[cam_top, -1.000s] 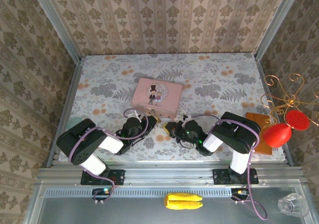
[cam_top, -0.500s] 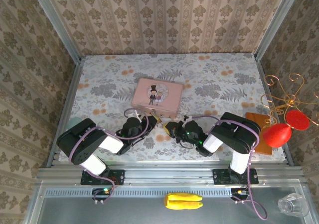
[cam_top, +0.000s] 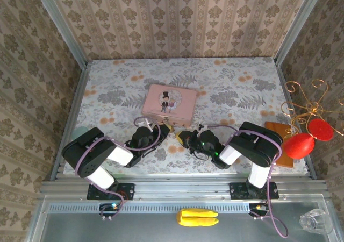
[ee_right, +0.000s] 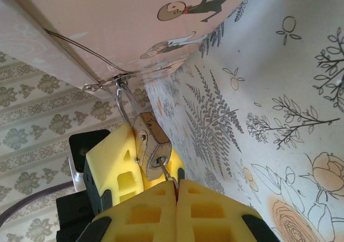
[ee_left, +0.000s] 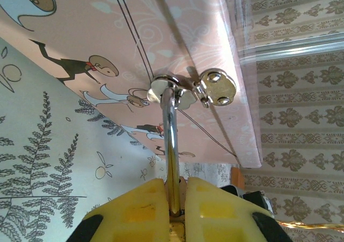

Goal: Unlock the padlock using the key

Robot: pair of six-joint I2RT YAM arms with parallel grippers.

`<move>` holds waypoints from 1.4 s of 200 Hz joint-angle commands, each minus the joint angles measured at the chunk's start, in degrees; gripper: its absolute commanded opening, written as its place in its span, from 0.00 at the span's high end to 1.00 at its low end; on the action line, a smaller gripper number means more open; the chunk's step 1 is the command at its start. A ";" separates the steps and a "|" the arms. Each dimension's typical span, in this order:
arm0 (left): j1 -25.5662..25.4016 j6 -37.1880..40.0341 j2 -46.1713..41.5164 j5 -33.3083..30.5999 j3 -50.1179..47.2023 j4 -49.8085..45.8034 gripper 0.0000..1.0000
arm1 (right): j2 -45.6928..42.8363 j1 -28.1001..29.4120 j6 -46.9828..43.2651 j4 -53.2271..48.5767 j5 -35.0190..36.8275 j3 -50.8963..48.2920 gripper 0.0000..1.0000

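Observation:
The small brass padlock [ee_right: 152,141] hangs by its silvery shackle [ee_left: 171,140] from the hasp of the pink tin [cam_top: 169,105]. My left gripper [ee_left: 174,191] is shut on the padlock, and its yellow fingers [ee_right: 115,161] press the lock's body from behind. The thin key [ee_right: 167,173] sits in the keyhole on the lock's underside. My right gripper [ee_right: 176,191] is shut on the key's head, right below the lock. In the top view the left gripper [cam_top: 163,129] and the right gripper [cam_top: 181,136] meet at the padlock [cam_top: 173,133], just in front of the tin.
An orange board [cam_top: 279,137] lies at the table's right edge, beside a gold wire stand with red ornaments [cam_top: 299,144]. A yellow object [cam_top: 197,217] and a clear cup [cam_top: 314,220] rest on the front ledge. Patterned walls close in the table.

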 commanded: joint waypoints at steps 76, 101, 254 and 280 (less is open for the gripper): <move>-1.44 1.41 0.28 1.84 1.27 8.85 1.00 | -1.07 -0.04 1.04 1.91 2.76 0.08 1.00; -2.14 1.86 0.24 1.63 1.36 8.95 1.00 | -0.72 -0.19 1.24 2.04 2.84 -0.13 1.00; -4.03 1.07 -0.48 2.81 1.45 9.41 1.00 | 0.57 -3.88 1.03 2.38 -1.42 1.58 1.00; -4.15 0.96 -0.10 2.84 1.71 9.29 1.00 | -0.05 -3.02 0.31 2.02 -2.05 3.64 1.00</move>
